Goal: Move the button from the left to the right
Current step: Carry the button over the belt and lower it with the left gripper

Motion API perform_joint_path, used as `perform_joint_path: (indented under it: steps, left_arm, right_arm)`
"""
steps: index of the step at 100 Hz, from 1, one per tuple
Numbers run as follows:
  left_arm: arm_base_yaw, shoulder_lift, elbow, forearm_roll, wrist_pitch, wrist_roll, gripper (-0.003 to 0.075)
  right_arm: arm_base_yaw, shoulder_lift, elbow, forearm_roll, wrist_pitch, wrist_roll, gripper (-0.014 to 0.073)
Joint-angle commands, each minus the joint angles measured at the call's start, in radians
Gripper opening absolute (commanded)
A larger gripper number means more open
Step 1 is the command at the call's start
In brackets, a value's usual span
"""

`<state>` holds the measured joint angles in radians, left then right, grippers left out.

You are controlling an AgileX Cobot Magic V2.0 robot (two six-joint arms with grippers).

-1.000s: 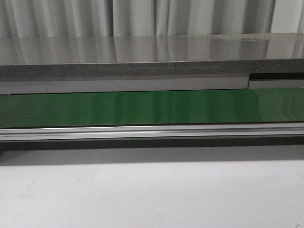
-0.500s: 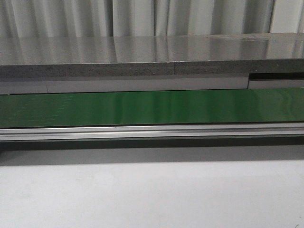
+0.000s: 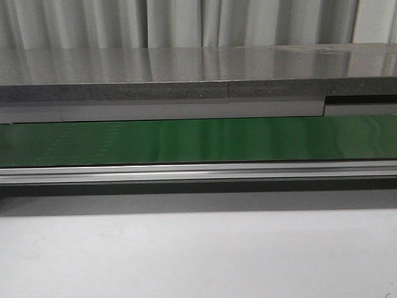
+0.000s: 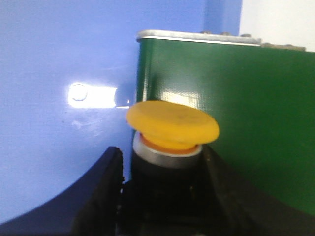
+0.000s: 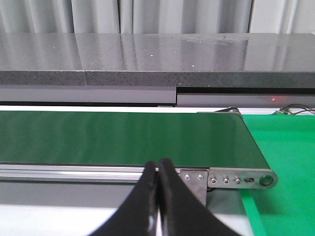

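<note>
In the left wrist view the button (image 4: 172, 125), with a round yellow-orange head, a silver collar and a dark body, sits between the black fingers (image 4: 101, 191) of my left gripper (image 4: 160, 162), which is shut on its body. Behind it are the green belt (image 4: 236, 108) and a blue surface (image 4: 59, 73). In the right wrist view my right gripper (image 5: 158, 169) is shut with nothing in it, in front of the belt's (image 5: 123, 135) metal rail near the belt's right end. The front view shows the green belt (image 3: 198, 141) but no gripper and no button.
A grey stone-like ledge (image 3: 186, 77) runs behind the belt, with pale curtains above. An aluminium rail (image 3: 198, 172) lines the belt's near side, with white table (image 3: 198, 254) in front. A bright green mat (image 5: 285, 157) lies past the belt's right end.
</note>
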<state>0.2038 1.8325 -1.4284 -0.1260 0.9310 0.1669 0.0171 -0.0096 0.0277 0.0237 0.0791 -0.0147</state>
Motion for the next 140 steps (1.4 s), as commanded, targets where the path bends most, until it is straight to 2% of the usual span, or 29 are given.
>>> perform_joint_path:
  steps: [1,38,46,51,58,75,84,110,140]
  left_arm:
    - [-0.026,-0.056,-0.023,-0.014,-0.019,0.005,-0.002]
    - [-0.044,-0.014,-0.021,-0.018,0.007,0.005,-0.002]
    - [-0.044,-0.01,-0.021,-0.037,0.013,0.005,0.0003]
    - [-0.044,-0.01,-0.021,-0.04,0.015,0.005,0.0051]
    - [-0.044,-0.01,-0.021,-0.04,0.015,0.005,0.0164]
    - [-0.044,-0.01,-0.021,-0.041,0.024,0.005,0.0563]
    - [-0.044,-0.01,-0.021,-0.041,0.024,0.005,0.0681]
    - [-0.044,-0.045,-0.021,-0.057,0.017,0.005,0.0692]
    - [-0.066,-0.209,-0.021,-0.11,-0.033,0.012,0.069]
  right_arm:
    - [0.004,-0.021,-0.017,-0.009,-0.085,-0.001,-0.0067]
    - [0.004,-0.021,-0.017,-0.009,-0.085,-0.001,-0.0067]
    - [0.004,-0.021,-0.017,-0.009,-0.085,-0.001,-0.0067]
    - [0.004,-0.021,-0.017,-0.009,-0.085,-0.001,-0.0067]
    - [0.004,-0.021,-0.017,-0.009,-0.085,-0.001,-0.0067]
    - [0.004,-0.021,-0.017,-0.009,-0.085,-0.001,-0.0067]
    - [0.004,-0.021,-0.017,-0.009,-0.085,-0.001,-0.0067]
    - [0.004,-0.021,-0.017,-0.009,-0.085,-0.001,-0.0067]
    - [0.004,-0.021,-0.017,-0.009,-0.085,-0.001,-0.0067]
